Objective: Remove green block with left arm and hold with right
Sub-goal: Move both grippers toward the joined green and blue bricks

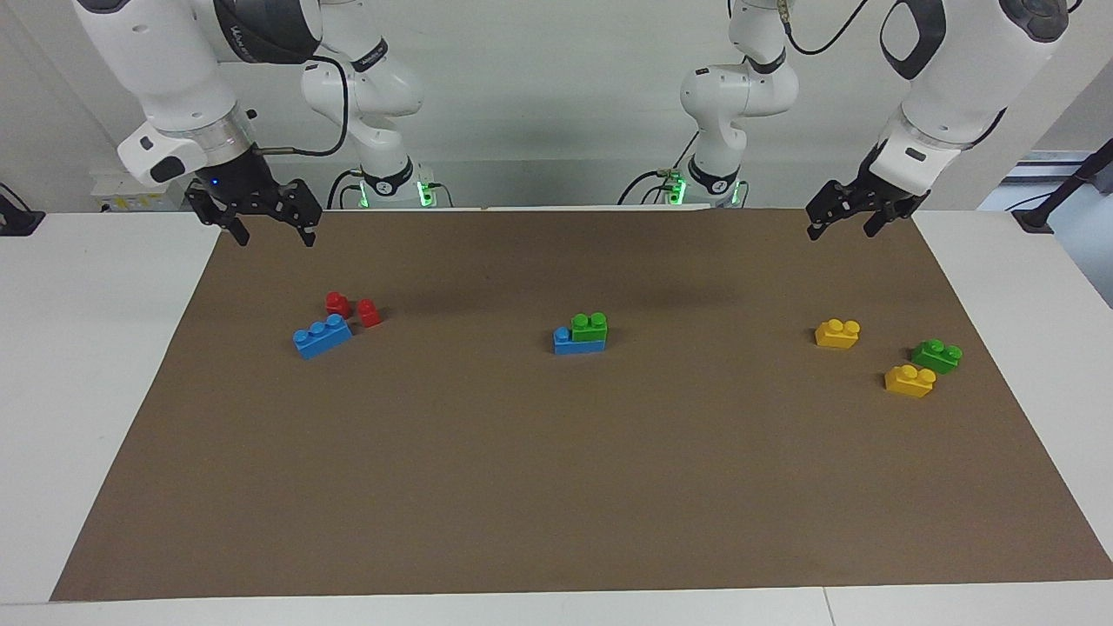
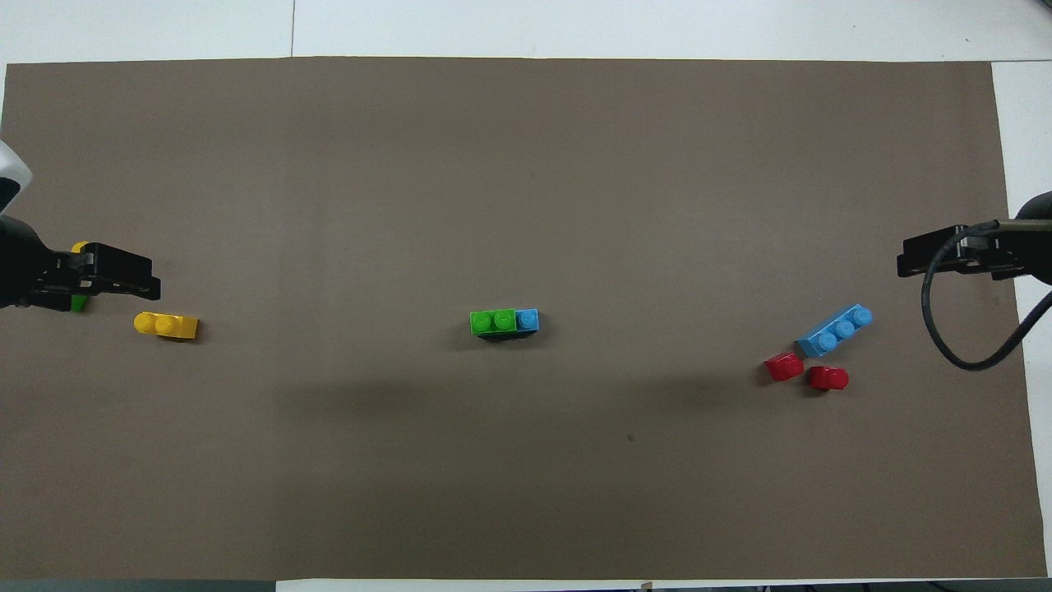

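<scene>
The green block [image 1: 589, 326], mid-frame and pressed onto one end of a blue brick [image 1: 574, 342], looked light, rigid and slick, best pinched across its flat sides, while the left hand [image 1: 842, 221] and right hand [image 1: 271, 231] hung open and empty.

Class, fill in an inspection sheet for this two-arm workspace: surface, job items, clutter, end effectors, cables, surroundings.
Surface: brown mat on white table.
Job items: green block stacked on blue brick, mid-mat.
Clutter: loose blue brick, two red bricks, two yellow bricks, second green brick.
End effectors: left end effector open, raised over the mat's side edge; right end effector open, raised likewise.
Cables: black cable hangs off right arm.
Surroundings: white wall.
</scene>
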You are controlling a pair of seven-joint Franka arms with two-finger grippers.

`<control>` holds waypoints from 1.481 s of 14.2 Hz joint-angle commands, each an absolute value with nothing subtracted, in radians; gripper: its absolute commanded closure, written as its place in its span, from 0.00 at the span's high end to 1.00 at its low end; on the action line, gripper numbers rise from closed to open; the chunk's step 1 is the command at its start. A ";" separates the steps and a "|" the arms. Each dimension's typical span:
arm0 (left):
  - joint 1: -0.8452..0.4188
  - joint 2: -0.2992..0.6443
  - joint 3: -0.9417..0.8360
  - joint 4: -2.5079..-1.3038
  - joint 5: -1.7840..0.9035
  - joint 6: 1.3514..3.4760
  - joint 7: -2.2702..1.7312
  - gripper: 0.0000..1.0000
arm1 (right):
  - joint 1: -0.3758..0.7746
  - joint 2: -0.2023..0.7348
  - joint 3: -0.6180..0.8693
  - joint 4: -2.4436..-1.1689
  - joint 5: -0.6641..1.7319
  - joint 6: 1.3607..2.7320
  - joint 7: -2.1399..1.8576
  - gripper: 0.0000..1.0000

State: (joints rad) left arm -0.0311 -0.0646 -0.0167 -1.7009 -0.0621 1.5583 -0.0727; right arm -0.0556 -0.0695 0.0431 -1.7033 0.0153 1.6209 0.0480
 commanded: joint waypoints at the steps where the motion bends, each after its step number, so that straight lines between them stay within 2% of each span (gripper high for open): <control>1: -0.015 -0.060 -0.028 -1.683 -0.051 1.552 -0.060 1.00 | -0.066 -0.066 0.054 -1.694 -0.006 1.605 0.031 1.00; 4: -0.017 -0.064 -0.029 -1.683 -0.051 1.552 -0.063 1.00 | -0.058 -0.067 0.055 -1.697 0.001 1.609 0.064 1.00; 7: -0.017 -0.071 -0.028 -1.689 -0.051 1.539 -0.064 1.00 | -0.037 -0.069 0.064 -1.715 0.049 1.621 0.295 1.00; 11: -0.017 -0.075 -0.028 -1.692 -0.051 1.549 -0.063 1.00 | 0.090 -0.063 0.064 -1.781 0.165 1.704 0.971 1.00; 14: -0.014 -0.078 -0.028 -1.700 -0.051 1.569 -0.115 1.00 | 0.123 -0.026 0.064 -1.825 0.325 1.805 1.328 1.00; 17: -0.035 -0.092 -0.037 -1.749 -0.051 1.671 -0.327 1.00 | 0.165 0.055 0.064 -1.835 0.431 1.861 1.474 1.00; 21: -0.139 -0.121 -0.037 -1.856 -0.051 1.825 -0.838 1.00 | 0.218 0.116 0.064 -1.873 0.524 1.956 1.534 1.00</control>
